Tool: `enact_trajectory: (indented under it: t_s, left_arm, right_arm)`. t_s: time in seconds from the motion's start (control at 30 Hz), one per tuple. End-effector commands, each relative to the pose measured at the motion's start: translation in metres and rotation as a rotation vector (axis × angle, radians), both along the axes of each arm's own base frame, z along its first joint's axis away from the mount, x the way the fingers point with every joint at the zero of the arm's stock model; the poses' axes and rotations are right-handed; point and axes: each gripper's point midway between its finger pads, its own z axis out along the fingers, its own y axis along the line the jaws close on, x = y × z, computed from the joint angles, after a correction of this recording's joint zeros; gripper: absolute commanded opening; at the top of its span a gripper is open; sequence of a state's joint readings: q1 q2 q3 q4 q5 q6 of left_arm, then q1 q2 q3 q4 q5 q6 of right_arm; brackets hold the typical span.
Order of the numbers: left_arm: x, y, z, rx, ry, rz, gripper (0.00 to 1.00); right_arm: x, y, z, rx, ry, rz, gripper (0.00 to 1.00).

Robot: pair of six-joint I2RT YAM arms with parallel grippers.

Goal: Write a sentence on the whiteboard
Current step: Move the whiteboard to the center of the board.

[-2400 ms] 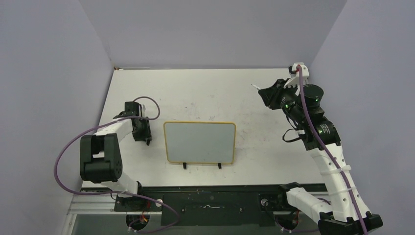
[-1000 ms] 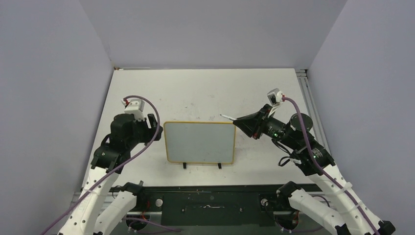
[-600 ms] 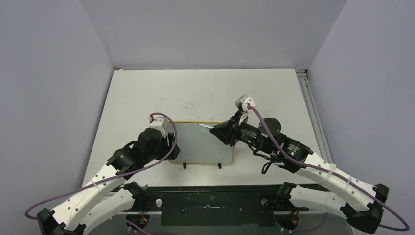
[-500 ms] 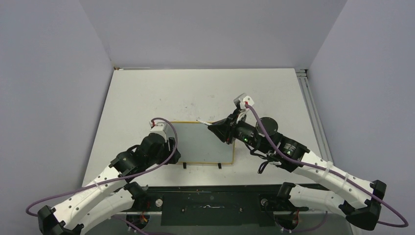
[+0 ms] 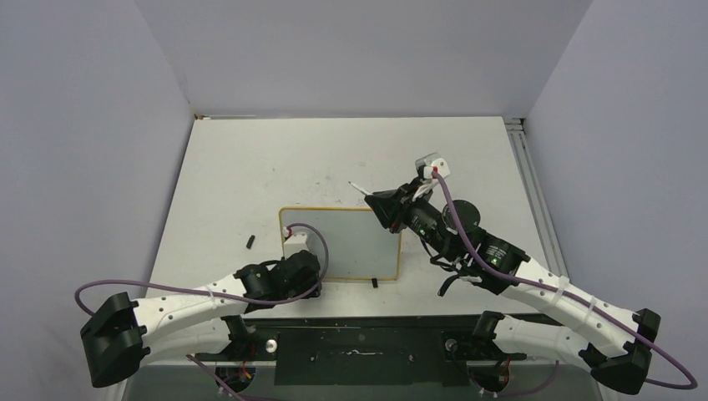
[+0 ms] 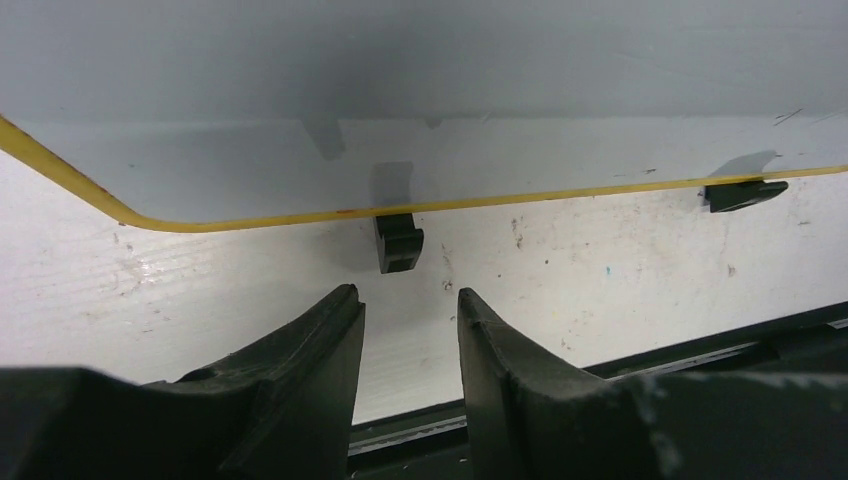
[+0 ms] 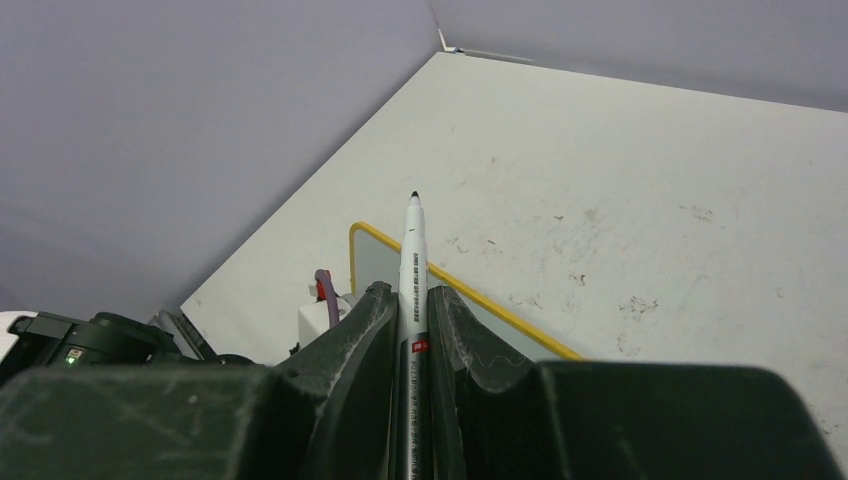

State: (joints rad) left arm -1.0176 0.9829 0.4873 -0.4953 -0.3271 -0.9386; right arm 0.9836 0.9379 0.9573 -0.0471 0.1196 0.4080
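The whiteboard (image 5: 355, 241) stands on the worktop (image 5: 275, 154) near the front edge, a yellow frame around a plain pale grey face; from overhead I can't judge how far it leans. Its near left corner is buried under the left arm (image 5: 192, 301); only the right foot (image 5: 373, 284) pokes out below the frame; a purple cable (image 5: 320, 246) loops over the board's left part.

From the left wrist the board's top is cut off and only its lower strip shows, with the left foot (image 6: 399, 243) under the yellow edge. The left pincer (image 6: 405, 298) sits just short of that foot, fingers spread with a narrow gap and nothing between them; from above it is hidden beneath its own wrist.

The right pincer (image 7: 410, 292) hangs by the board's far right corner, pressed together on a white marker (image 7: 411, 255); the marker's dark tip points out past the board's far edge; how high it rides over the board I can't tell. From the right wrist one rounded corner of the board and a long stretch of its far edge with a strip of grey face show; the rest is behind the fingers.

Left of the board, apart from it, a small dark thing (image 5: 250, 241) lies on the worktop; it is too small to make out.
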Motion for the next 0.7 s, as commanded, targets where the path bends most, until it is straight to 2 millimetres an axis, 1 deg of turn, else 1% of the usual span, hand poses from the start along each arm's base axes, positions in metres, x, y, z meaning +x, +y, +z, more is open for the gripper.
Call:
enact_trajectory:
  t_s: [0.0,0.1,0.2,0.3,0.33,0.43,0.67]
  left_arm:
    - [0.017,-0.01,0.005,-0.061,-0.095,0.073,0.37]
    - [0.024,-0.012,0.005,-0.072,-0.128,0.084,0.37]
    - [0.025,-0.014,-0.002,-0.081,-0.134,0.088,0.35]
    - [0.024,-0.012,-0.011,-0.068,-0.128,0.093,0.31]
    - [0.025,-0.011,-0.012,-0.064,-0.131,0.094,0.3]
    - [0.027,-0.009,-0.012,-0.054,-0.144,0.092,0.23]
    - [0.025,-0.01,-0.018,-0.023,-0.136,0.076,0.17]
  right_arm:
    - [0.0,-0.011,0.024,0.079,-0.052,-0.044,0.05]
    - [0.0,-0.011,0.023,0.077,-0.056,-0.044,0.05]
    - [0.002,-0.011,0.022,0.069,-0.06,-0.05,0.05]
    - [0.002,-0.008,0.021,0.064,-0.059,-0.04,0.05]
    - [0.001,-0.008,0.021,0.066,-0.06,-0.036,0.05]
    - [0.001,-0.008,0.02,0.073,-0.057,-0.037,0.05]
    - [0.001,-0.006,0.015,0.068,-0.05,-0.032,0.05]
